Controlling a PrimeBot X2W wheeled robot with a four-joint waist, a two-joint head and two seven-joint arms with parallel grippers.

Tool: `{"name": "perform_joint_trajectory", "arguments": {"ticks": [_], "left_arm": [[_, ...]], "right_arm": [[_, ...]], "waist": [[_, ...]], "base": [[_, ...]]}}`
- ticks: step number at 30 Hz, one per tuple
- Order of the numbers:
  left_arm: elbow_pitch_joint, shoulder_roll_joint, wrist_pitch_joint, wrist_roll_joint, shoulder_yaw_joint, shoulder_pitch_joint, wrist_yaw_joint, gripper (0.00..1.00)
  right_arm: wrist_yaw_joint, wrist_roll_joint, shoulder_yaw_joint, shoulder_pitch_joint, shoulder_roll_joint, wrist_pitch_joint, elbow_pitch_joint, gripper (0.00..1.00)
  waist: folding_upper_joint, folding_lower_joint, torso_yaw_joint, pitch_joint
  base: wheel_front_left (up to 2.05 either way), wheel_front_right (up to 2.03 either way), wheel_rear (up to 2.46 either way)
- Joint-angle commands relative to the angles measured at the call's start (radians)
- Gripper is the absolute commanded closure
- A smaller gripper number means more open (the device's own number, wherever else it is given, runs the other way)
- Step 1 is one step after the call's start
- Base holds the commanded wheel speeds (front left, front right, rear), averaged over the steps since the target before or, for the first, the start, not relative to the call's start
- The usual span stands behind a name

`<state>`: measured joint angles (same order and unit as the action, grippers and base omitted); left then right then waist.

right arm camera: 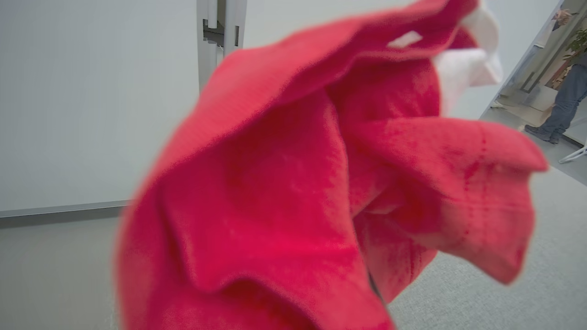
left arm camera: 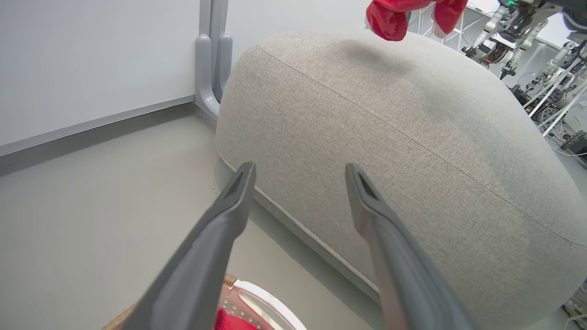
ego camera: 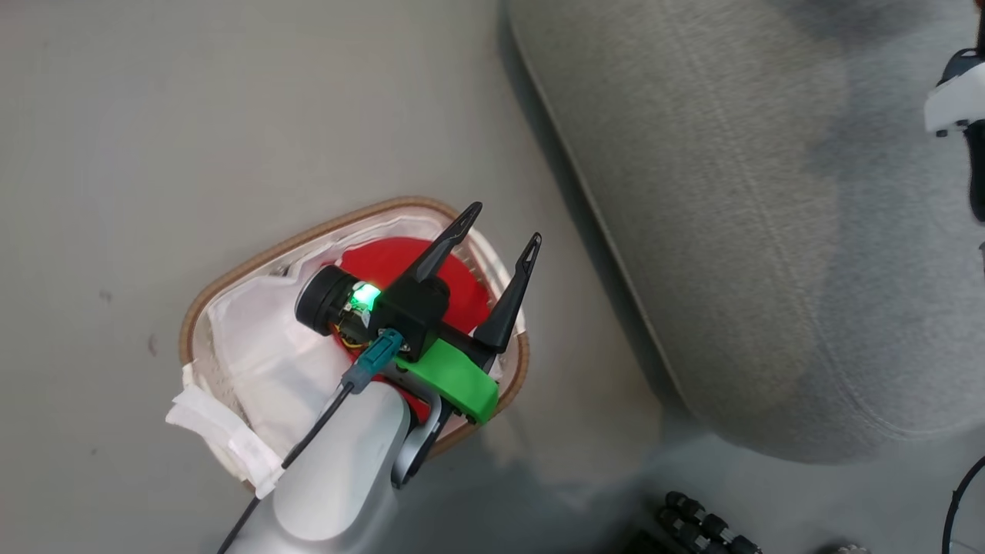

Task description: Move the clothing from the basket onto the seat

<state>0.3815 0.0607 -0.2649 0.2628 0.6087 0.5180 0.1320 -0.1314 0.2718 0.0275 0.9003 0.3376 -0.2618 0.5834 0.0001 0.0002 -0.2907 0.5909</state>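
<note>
The floor [ego camera: 192, 115] is smooth and pale grey, with some small dark marks. In the left wrist view a plain white wall [left arm camera: 91, 59] meets it along a grey skirting, and a grey post [left arm camera: 211, 59] stands at the wall just behind the seat [ego camera: 731, 231]. The seat is a big grey cushion of woven fabric with rounded edges and a stitched seam. Far behind it stand other robot arms and cables [left arm camera: 518, 41]. At the right edge of the right wrist view the legs of a person [right arm camera: 562, 103] are visible in a doorway.

The basket [ego camera: 400, 202] stands on the floor near the seat, not touching it. It has a brown rim and a white sheet [ego camera: 254, 346] lines it. A second red garment [ego camera: 385, 258] lies inside. The left gripper [ego camera: 504, 224] hovers over the basket with its fingers wide apart and nothing between them.

The red garment [right arm camera: 284, 206] hangs in the air above the seat, close before the right wrist camera. It is soft and crumpled, bright red with white trim at its upper part, and blurred. The cloth hides the fingers of the right gripper, but it hangs from them, so they are clamped on it. A white and black part of the right arm [ego camera: 954, 104] shows over the seat.
</note>
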Motion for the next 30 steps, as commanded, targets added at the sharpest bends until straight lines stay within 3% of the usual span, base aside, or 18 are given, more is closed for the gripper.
{"name": "perform_joint_trajectory", "arguments": {"ticks": [1, 4, 5, 6, 7, 8, 16, 30], "left_arm": [[-0.005, -0.001, 0.001, -0.004, -0.006, 0.021, -0.002, 0.0], [-0.004, -0.002, 0.001, -0.008, -0.017, 0.013, -0.002, 0.0], [-0.003, -0.003, 0.001, -0.01, -0.021, 0.006, -0.002, 0.0], [-0.002, -0.003, 0.001, -0.012, -0.024, 0.0, -0.002, 0.0], [0.0, -0.003, 0.001, -0.012, -0.028, -0.007, -0.002, 0.0], [0.003, -0.003, 0.001, -0.012, -0.032, -0.012, -0.002, 0.0], [0.016, 0.001, 0.001, -0.011, -0.061, -0.045, -0.002, 0.0], [0.036, -0.006, 0.001, 0.008, -0.188, -0.185, -0.002, 0.0]], "right_arm": [[0.001, -0.007, 0.018, 0.012, 0.006, -0.004, 0.024, 1.0], [0.001, -0.026, 0.064, -0.002, 0.0, -0.005, 0.068, 1.0], [0.001, -0.035, 0.087, -0.018, -0.007, -0.004, 0.088, 0.89], [0.001, -0.041, 0.102, -0.031, -0.012, -0.005, 0.101, 0.62], [0.001, -0.048, 0.126, -0.044, -0.015, -0.005, 0.11, 0.09], [0.001, -0.05, 0.144, -0.056, -0.022, -0.005, 0.114, 0.0], [0.001, -0.049, 0.188, -0.218, -0.075, -0.004, 0.062, 0.0], [0.001, -0.021, 0.124, -0.523, -0.128, -0.005, -0.031, 0.0]], "waist": [[-0.0001, -0.0002, 0.101, 0.097], [-0.0001, -0.0002, 0.109, 0.101], [-0.0001, -0.0002, 0.109, 0.097], [-0.0001, -0.0002, 0.108, 0.094], [-0.0001, -0.0002, 0.106, 0.088], [-0.0001, -0.0002, 0.104, 0.082], [-0.0001, -0.0002, 0.068, -0.008], [-0.0001, -0.0002, 0.086, -0.229]], "base": [[0.0, 0.0, 0.0], [0.0, 0.0, 0.0], [0.0, 0.0, 0.0], [0.0, 0.0, 0.0], [0.0, 0.0, 0.0], [0.0, 0.0, 0.0], [0.0, 0.0, 0.0], [0.0, 0.0, 0.0]]}}
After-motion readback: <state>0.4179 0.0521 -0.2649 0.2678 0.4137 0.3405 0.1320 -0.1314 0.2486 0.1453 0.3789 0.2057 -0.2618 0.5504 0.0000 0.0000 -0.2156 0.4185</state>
